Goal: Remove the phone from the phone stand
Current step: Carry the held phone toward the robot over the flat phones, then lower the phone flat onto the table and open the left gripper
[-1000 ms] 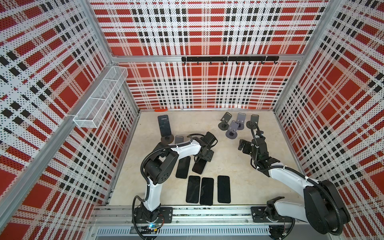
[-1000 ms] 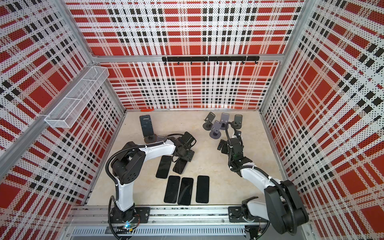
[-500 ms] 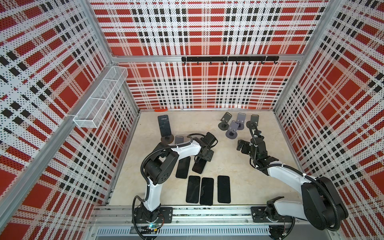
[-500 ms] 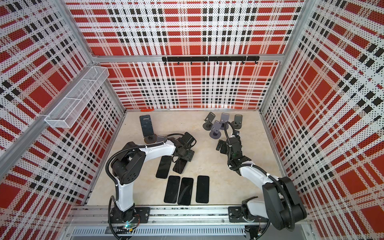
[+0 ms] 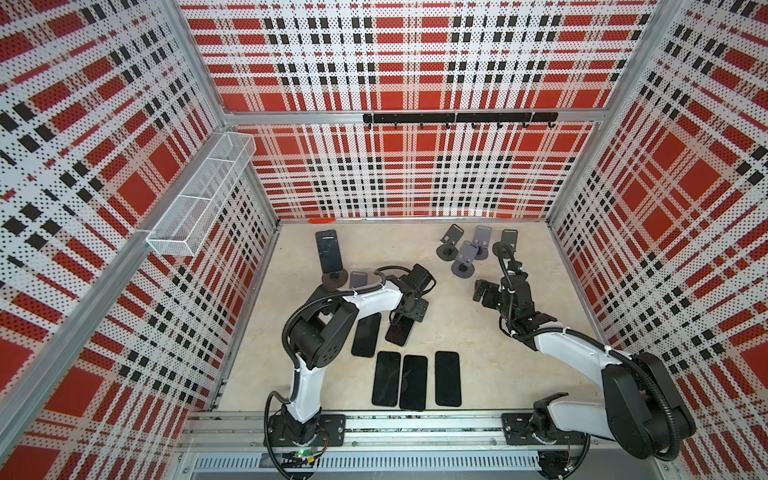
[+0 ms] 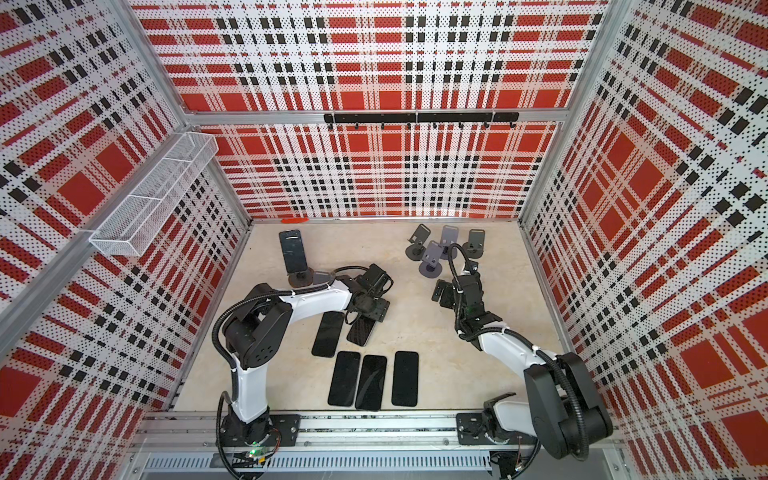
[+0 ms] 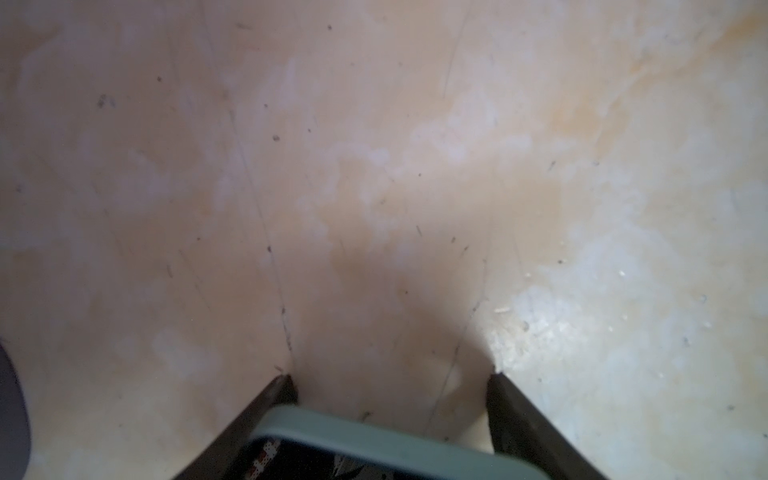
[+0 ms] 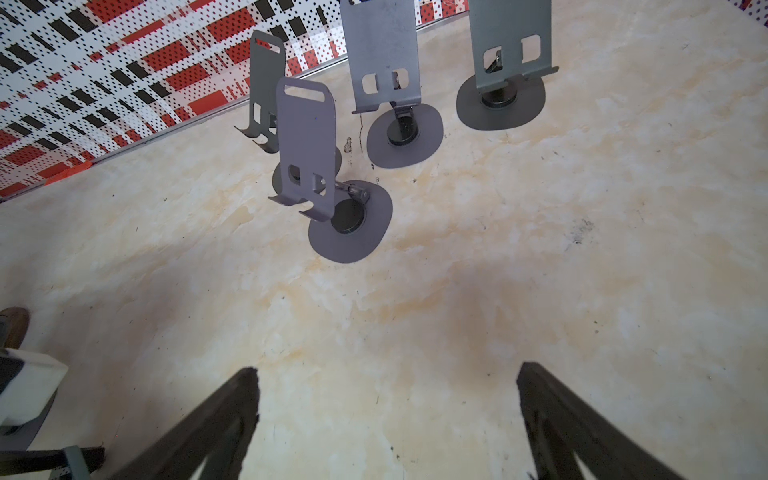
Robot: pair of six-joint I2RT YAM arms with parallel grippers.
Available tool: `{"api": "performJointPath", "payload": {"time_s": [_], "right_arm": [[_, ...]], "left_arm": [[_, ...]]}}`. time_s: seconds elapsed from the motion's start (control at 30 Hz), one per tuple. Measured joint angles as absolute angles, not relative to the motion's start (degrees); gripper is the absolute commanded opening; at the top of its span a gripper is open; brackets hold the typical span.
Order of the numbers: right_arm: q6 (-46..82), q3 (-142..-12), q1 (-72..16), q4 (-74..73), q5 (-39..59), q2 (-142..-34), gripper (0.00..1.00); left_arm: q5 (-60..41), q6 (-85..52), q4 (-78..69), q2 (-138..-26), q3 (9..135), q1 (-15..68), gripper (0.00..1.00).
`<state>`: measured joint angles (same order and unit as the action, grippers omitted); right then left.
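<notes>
Green-cased phone (image 7: 374, 432), clamped in the left claw (image 7: 390, 376) low over the counter (image 7: 374, 166), could drop onto the neighbouring phone (image 5: 365, 334) if released tilted; the right claw (image 8: 386, 370) gapes empty.

Beige marbled tabletop (image 5: 478, 340) carries four flat phones (image 5: 448, 378), seemingly a fifth phone (image 5: 400, 331), and several grey phone stands (image 5: 464, 259).

I am working in a robotics lab test cell. Perforated plaid panels (image 5: 415, 62) on aluminium framing (image 5: 291, 119) box in a pale desk (image 5: 478, 353). The left arm (image 5: 365, 301) and right arm (image 5: 573, 345) are bolted to a slotted rail (image 5: 415, 424) along its front. A wire basket (image 5: 199, 195) and a hook rail (image 5: 457, 117) hang on the walls.
</notes>
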<state>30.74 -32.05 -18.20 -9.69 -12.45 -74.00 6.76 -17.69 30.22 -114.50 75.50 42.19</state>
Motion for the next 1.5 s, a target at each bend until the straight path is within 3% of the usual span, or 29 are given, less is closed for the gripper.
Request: {"api": "performJointPath", "payload": {"time_s": [1.5], "right_arm": [[31.14,-29.71,-18.2,-10.94,-16.21,-67.11,1.0]], "left_arm": [[7.38,-18.2,28.47,-115.26,75.9,42.19,0.81]]}}
